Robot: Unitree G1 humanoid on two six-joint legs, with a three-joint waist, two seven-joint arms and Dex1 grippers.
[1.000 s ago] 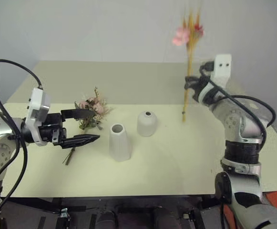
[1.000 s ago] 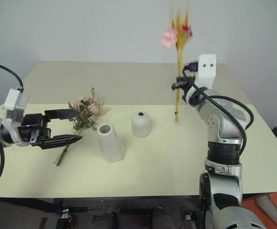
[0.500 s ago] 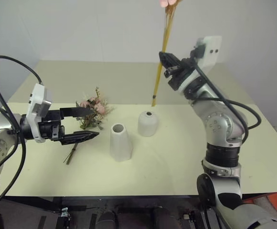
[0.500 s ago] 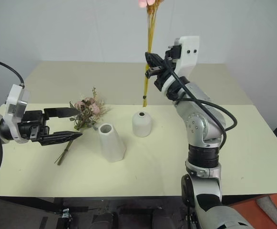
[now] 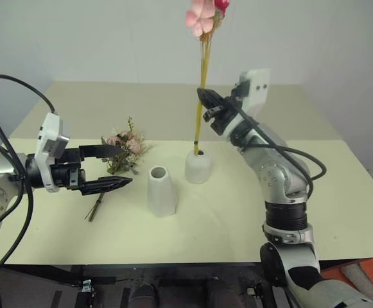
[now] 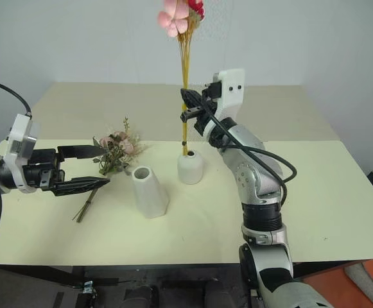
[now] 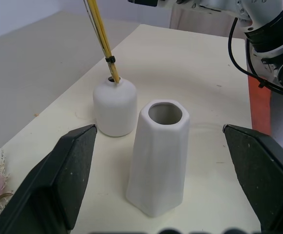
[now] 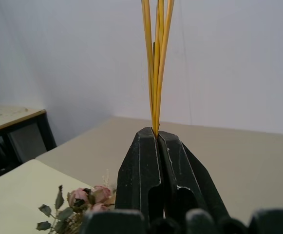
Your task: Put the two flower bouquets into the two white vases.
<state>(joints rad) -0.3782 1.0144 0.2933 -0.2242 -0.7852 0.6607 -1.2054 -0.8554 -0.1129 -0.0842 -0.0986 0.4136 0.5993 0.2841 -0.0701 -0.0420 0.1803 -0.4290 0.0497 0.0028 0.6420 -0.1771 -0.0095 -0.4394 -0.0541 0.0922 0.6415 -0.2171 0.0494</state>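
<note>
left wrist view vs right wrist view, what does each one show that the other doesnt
Left wrist view: both white vases, the taller vase empty, the rounder vase with stalk ends at the rim of its hole, between the open left gripper fingers.

Right wrist view: the right gripper shut on the stalks, and most of the rose bunch on the table.

Both: the yellow stalks.

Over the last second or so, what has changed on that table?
The right tool, shut on the slim bouquet, carried it leftward from the table's right side to above the short vase; the stalk ends are now at the rim of its hole. The open left tool, the rose bouquet lying on the table and the tall vase stayed put.
</note>
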